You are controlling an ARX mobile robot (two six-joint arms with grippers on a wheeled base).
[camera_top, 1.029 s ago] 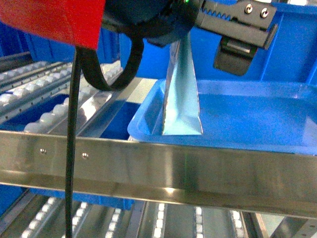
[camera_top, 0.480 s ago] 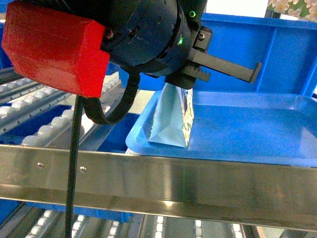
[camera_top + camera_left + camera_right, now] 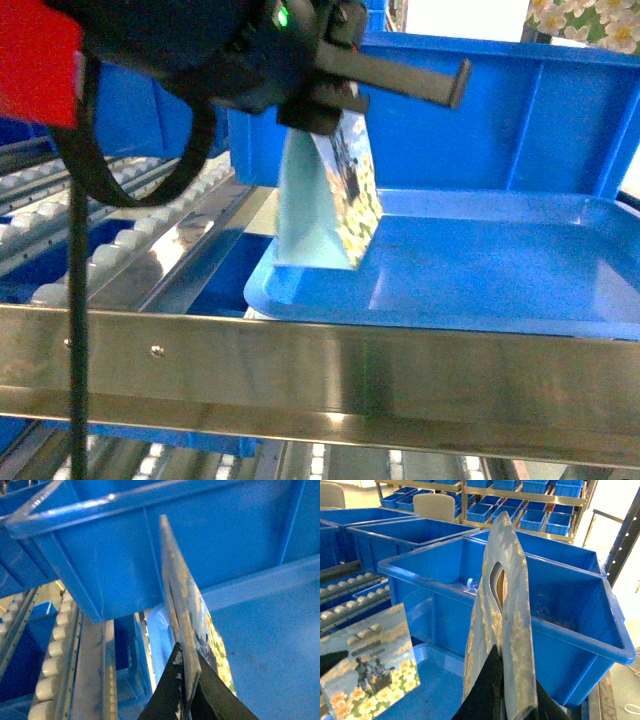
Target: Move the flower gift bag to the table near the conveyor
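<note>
Count: two bags, two grippers, one tray, one big bin directly behind it (more bins farther back, too many to tally).

Far left, the conveyor (image 3: 120,240) ran away in rows of white rollers between shiny steel frames, with a black cable (image 3: 78,330) hanging straight down across it. The left gripper (image 3: 187,665) was clamped on the top edge of the flower gift bag (image 3: 330,190). The bag hung clear in the air, tilted, its pale blue side panel facing left and its printed flower face turned right. Its bottom corner was over the left rim of the blue tray (image 3: 500,260); whether it touched the rim, I could not tell.

Open room lay to the right, where the tray floor was bare blue. Behind the bag stood the wall of the blue bin (image 3: 500,120), close. In front, a broad steel rail (image 3: 350,360) crossed the whole width below the tray's near lip.

Farther right, the right gripper (image 3: 507,690) pinched the second bag (image 3: 502,620) edge-on, its handle cutout showing, held well above the tray.

Surfaces: glossy plastic, brushed steel. The room behind held racks of small blue bins (image 3: 530,500) and a beige chair back (image 3: 434,505).
</note>
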